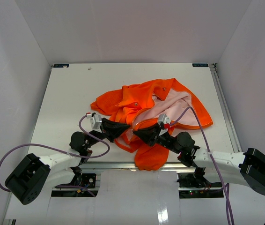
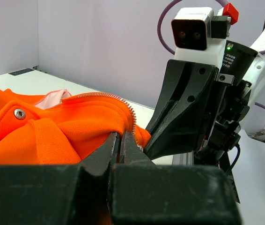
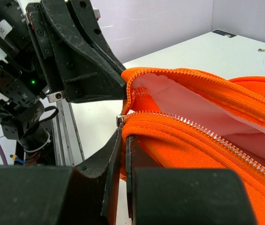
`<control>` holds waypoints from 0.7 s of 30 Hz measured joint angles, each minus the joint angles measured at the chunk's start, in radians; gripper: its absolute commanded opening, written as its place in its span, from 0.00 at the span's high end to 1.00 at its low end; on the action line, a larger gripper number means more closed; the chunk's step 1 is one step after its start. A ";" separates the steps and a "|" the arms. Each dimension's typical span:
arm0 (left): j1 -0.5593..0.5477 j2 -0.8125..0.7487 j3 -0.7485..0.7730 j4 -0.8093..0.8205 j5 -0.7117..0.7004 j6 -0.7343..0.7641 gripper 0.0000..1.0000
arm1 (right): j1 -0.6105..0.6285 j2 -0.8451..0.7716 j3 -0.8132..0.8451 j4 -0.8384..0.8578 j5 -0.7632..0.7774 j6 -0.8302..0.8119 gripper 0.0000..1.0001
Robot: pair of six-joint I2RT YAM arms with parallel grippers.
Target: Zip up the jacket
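Orange fabric jacket with pale pink lining lies crumpled mid-frame on the white tabletop in the top view, so a hard pull could drag the heap. Left wrist: the left end effector is pinched shut on one toothed edge, a thin hold that may slip. Right wrist: the right end effector clamps the other edge below the small metal zipper fitting, where misaligned teeth could jam.
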 measured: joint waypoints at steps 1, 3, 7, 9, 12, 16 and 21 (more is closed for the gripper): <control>0.000 0.000 -0.002 0.000 -0.002 0.003 1.00 | 0.000 -0.001 0.000 0.002 0.005 0.003 0.92; 0.000 0.001 -0.006 0.001 -0.007 0.006 1.00 | -0.002 -0.003 0.000 0.004 0.010 0.010 0.92; -0.003 0.001 -0.007 0.003 -0.011 0.016 1.00 | -0.002 -0.003 0.000 0.005 0.016 0.025 0.92; -0.004 0.001 -0.007 0.004 -0.013 0.021 1.00 | -0.003 -0.003 0.000 0.005 0.019 0.031 0.92; -0.006 0.002 -0.007 0.006 -0.015 0.026 1.00 | -0.003 -0.003 0.000 0.004 0.024 0.044 0.92; -0.008 0.003 -0.007 0.006 -0.016 0.038 1.00 | -0.003 -0.004 0.000 0.001 0.029 0.054 0.92; -0.011 0.003 -0.006 0.006 -0.002 0.070 1.00 | -0.004 -0.016 0.000 -0.023 0.054 0.067 0.92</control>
